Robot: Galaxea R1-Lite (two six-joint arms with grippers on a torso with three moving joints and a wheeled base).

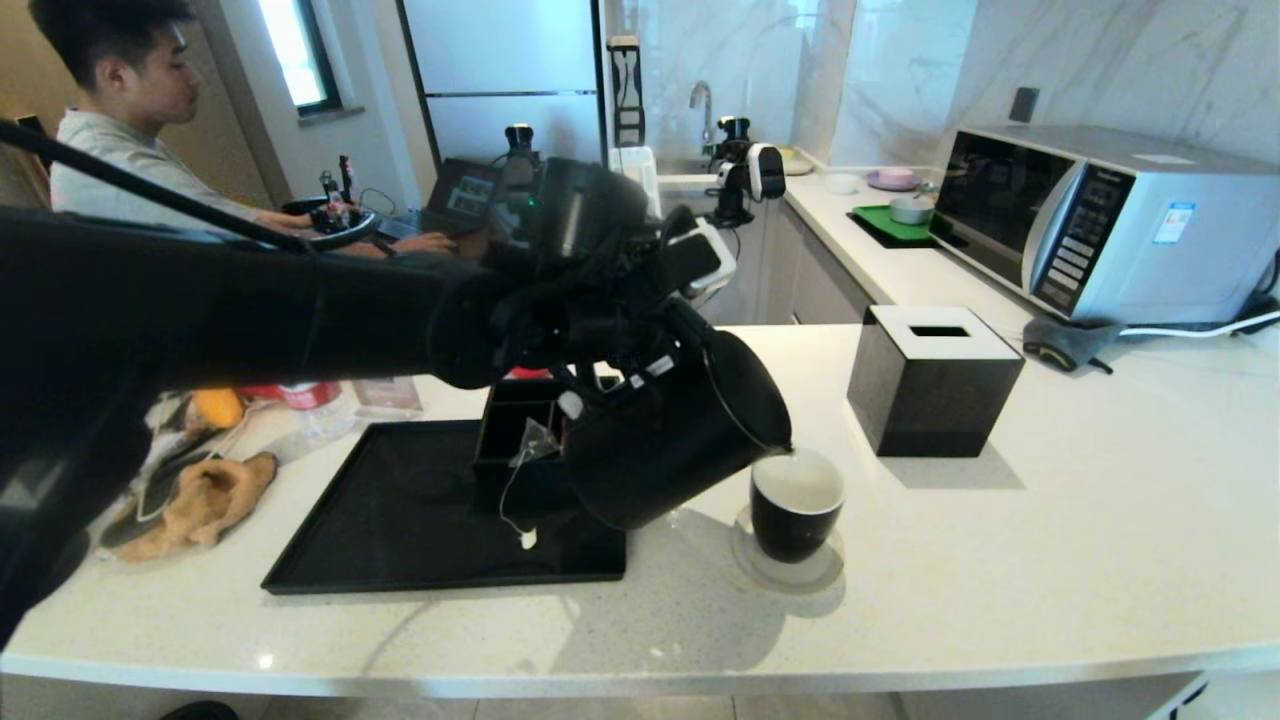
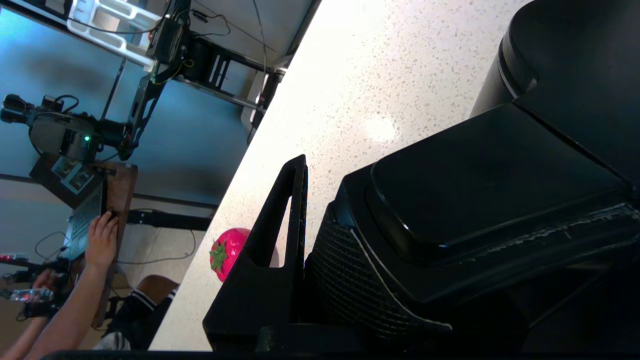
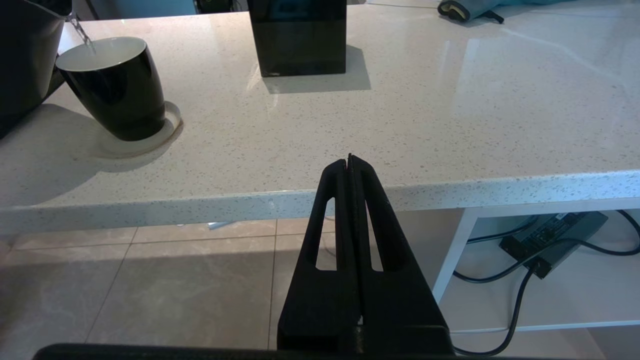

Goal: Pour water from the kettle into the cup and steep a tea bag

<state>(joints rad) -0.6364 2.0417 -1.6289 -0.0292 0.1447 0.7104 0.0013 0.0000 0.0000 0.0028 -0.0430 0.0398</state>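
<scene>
My left gripper is shut on the handle of the black kettle and holds it tilted above the counter. Its spout hangs over the rim of the cup. From the right wrist I see a thin stream of water falling into the cup, black outside and white inside, on a pale coaster. In the left wrist view one finger lies against the kettle's handle. The tea bag hangs at a black organiser box, its string dropping to a white tag. My right gripper is shut and empty at the counter's front edge.
A black tray lies left of the kettle. A black cube tissue box stands behind and right of the cup, a microwave farther back. Cloth and a bottle sit at far left. A red strawberry-shaped thing sits by the counter edge.
</scene>
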